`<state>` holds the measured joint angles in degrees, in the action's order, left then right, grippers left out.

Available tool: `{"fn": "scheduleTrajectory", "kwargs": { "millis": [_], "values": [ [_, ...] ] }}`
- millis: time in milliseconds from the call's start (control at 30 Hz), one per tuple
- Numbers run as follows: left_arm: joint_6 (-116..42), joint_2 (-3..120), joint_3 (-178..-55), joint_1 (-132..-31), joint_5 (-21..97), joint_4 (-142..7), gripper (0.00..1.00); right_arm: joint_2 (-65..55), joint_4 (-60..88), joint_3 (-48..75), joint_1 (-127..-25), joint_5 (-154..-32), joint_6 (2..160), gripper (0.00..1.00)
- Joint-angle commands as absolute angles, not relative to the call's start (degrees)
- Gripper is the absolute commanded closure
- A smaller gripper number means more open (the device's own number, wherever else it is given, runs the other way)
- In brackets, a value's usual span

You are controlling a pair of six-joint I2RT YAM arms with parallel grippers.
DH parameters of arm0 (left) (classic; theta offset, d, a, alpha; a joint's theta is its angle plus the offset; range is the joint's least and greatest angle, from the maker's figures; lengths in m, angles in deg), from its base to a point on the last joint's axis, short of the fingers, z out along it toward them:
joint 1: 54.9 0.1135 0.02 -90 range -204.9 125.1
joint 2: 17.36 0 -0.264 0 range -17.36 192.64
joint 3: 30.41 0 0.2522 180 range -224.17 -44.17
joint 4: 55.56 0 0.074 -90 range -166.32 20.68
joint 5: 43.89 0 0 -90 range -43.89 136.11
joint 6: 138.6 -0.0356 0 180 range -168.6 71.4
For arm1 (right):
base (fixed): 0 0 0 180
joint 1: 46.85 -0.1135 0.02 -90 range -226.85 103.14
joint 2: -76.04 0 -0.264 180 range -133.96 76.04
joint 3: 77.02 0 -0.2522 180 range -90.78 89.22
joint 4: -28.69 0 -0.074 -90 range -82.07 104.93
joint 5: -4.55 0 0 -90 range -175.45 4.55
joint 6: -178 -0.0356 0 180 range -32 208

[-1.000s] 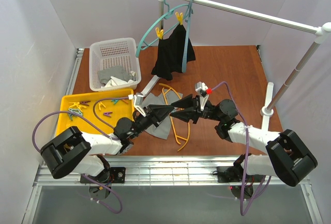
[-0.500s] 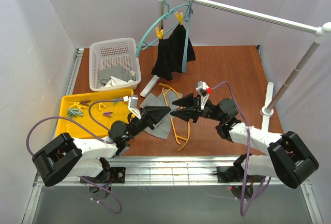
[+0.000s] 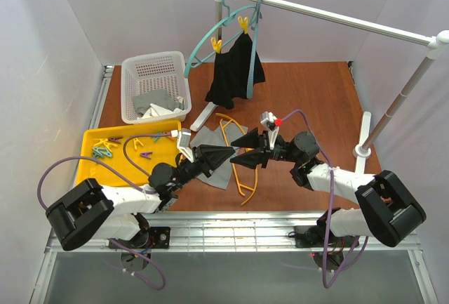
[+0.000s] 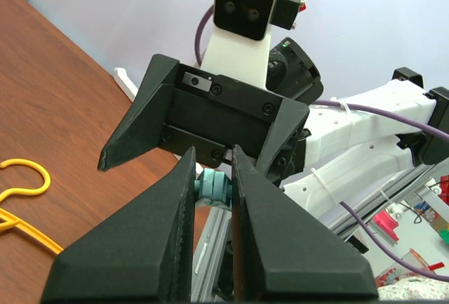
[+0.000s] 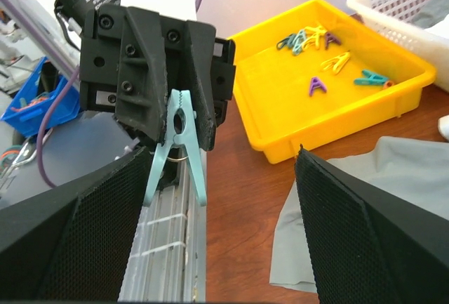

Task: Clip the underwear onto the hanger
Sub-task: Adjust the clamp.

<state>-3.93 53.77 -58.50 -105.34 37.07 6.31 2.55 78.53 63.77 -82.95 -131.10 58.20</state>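
The grey underwear (image 3: 218,174) lies flat on the table, and the yellow-orange hanger (image 3: 245,177) lies beside it with one arm over its edge. My left gripper (image 3: 229,149) hovers above them, shut on a teal clothespin (image 5: 177,139) whose legs point down. The pin's head (image 4: 212,186) shows between the left gripper's (image 4: 214,153) fingers. My right gripper (image 3: 233,147) faces it tip to tip. It stands open (image 5: 223,153) with its fingers on either side of the pin and not touching it. The underwear (image 5: 393,177) and the hanger's hook (image 4: 24,177) show below.
A yellow tray (image 3: 95,139) with several loose clothespins sits at the left, and a white basket (image 3: 133,69) of clothes stands behind it. A black garment (image 3: 235,72) hangs from a teal hanger on the white rail (image 3: 330,16). The rail's post (image 3: 365,151) stands at the right.
My right gripper's jaws have spread wider around the clothespin and the right arm has shifted slightly left. The left gripper keeps its hold on the pin.
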Motion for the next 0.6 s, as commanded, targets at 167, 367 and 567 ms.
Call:
{"fn": "scheduleTrajectory", "kwargs": {
  "millis": [167,367,567],
  "values": [
    [-3.9,54.7,-60.4,-105.5,35.3,28.4,0.93,0.5,87.2,62.0,-82.8,-138.3,54.1,0.32],
    [-3.7,54.7,-60.3,-105.5,35.5,28.4,0.93,1.4,88.1,62.6,-82.8,-137.3,54.0,0.55],
    [-3.5,54.8,-60.5,-105.5,35.3,28.4,0.93,0.9,89.0,62.3,-82.8,-138.5,53.1,0.85]
  ]
}}
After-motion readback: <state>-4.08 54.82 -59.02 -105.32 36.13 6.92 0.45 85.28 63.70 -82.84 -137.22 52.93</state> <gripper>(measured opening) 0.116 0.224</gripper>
